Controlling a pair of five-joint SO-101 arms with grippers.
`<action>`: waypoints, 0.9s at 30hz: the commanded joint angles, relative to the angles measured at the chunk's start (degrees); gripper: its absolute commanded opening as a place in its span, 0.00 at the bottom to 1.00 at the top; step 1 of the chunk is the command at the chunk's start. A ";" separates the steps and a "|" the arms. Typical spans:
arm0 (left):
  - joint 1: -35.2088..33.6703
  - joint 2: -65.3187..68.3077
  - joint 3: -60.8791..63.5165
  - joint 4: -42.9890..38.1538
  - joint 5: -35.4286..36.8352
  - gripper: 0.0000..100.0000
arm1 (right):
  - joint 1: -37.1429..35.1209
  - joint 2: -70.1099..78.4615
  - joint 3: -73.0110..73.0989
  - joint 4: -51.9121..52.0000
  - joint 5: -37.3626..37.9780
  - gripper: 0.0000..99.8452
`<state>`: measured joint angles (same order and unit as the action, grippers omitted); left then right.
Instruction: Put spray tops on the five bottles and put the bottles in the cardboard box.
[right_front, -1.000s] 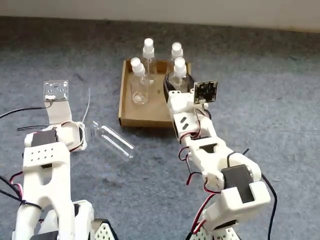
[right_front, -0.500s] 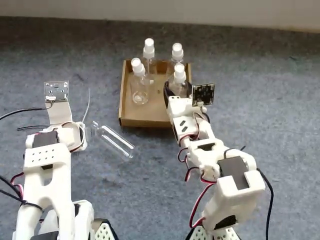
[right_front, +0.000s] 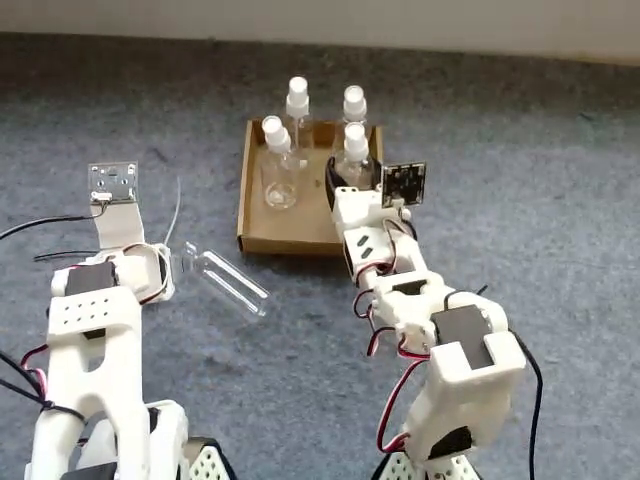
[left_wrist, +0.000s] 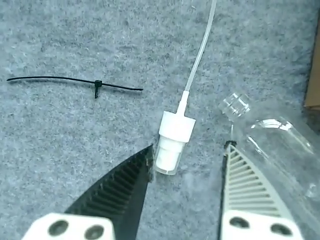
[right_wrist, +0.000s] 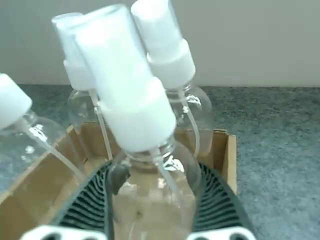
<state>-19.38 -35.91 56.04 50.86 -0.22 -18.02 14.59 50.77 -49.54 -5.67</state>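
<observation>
- The left gripper (left_wrist: 189, 150) hangs wide open over the carpet (left_wrist: 60, 35). The loose spray top (left_wrist: 172, 142) lies between its jaws, crowding the dark one, with its dip tube running straight away from the gripper.
- The uncapped bottle (left_wrist: 280, 145) lies on its side just outside the pale jaw, neck near the top. We'd call the left arm nearer to both.
- The right gripper (right_wrist: 152, 172) clamps a capped bottle (right_wrist: 127, 90) standing in the cardboard box (right_front: 243, 200), close beside three more bottles (right_front: 298, 110).
- It's soft carpet, and a cable tie (left_wrist: 75, 82) lies well aside. We reckon there's room to close.

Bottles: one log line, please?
right fingers: shut on capped bottle in cardboard box | left fingers: open around spray top | capless bottle: lying
</observation>
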 joint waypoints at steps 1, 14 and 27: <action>-0.31 -0.40 -0.22 -0.70 -0.09 0.21 | 0.04 -0.31 -2.42 -0.48 0.00 0.01; -0.22 -0.40 0.57 -1.05 -0.09 0.21 | -0.22 -0.40 -2.51 -0.22 0.09 0.18; -0.22 -0.40 0.57 -1.05 -0.18 0.21 | -0.22 -0.48 -2.86 -0.13 0.09 0.24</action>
<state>-19.47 -35.91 56.92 50.68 -0.22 -18.11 14.59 50.07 -49.54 -5.76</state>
